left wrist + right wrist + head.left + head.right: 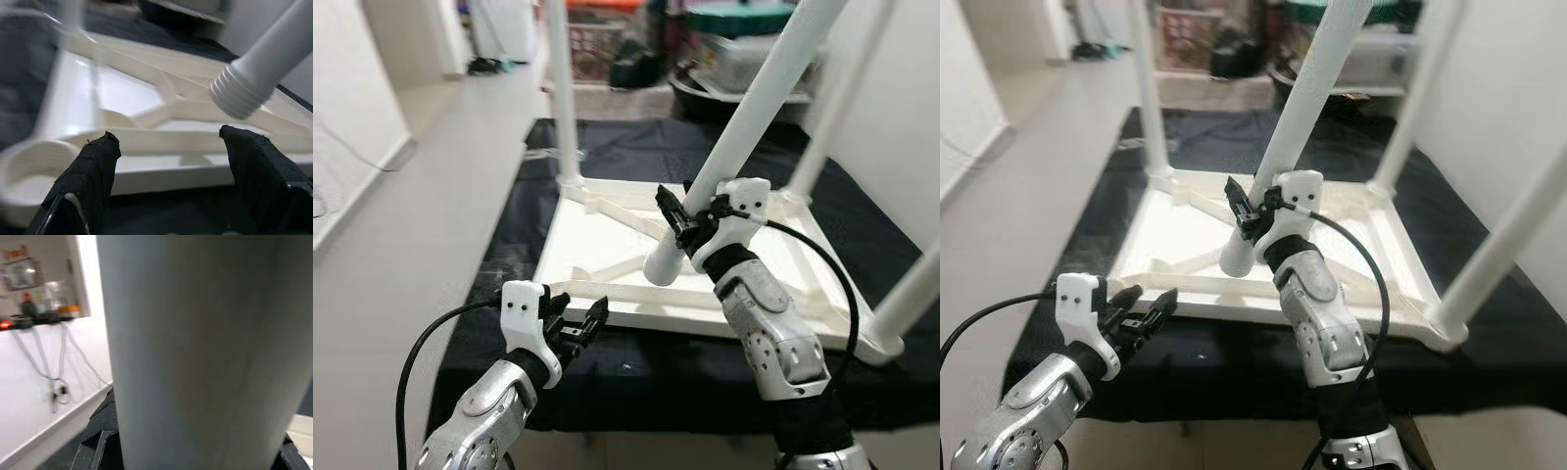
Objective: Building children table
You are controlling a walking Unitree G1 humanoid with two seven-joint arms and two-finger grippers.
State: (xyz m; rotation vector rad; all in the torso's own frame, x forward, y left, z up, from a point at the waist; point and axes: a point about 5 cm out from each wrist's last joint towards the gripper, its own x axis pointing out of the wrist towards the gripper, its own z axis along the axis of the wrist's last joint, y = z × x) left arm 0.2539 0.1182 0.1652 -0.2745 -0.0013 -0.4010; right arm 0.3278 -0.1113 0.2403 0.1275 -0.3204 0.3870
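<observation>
The loose white threaded plastic leg [744,127], clamped by the right tool [690,223], may cross-thread if tilted at the upturned white tabletop [607,250]; left tool [576,323] held open, empty.

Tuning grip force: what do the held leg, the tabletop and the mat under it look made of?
Leg: looks like moulded plastic, smooth matte white, with a threaded end. Tabletop: same white plastic look, moulded ribs on its underside. Mat: black and matte, probably fabric; can't confirm.
</observation>
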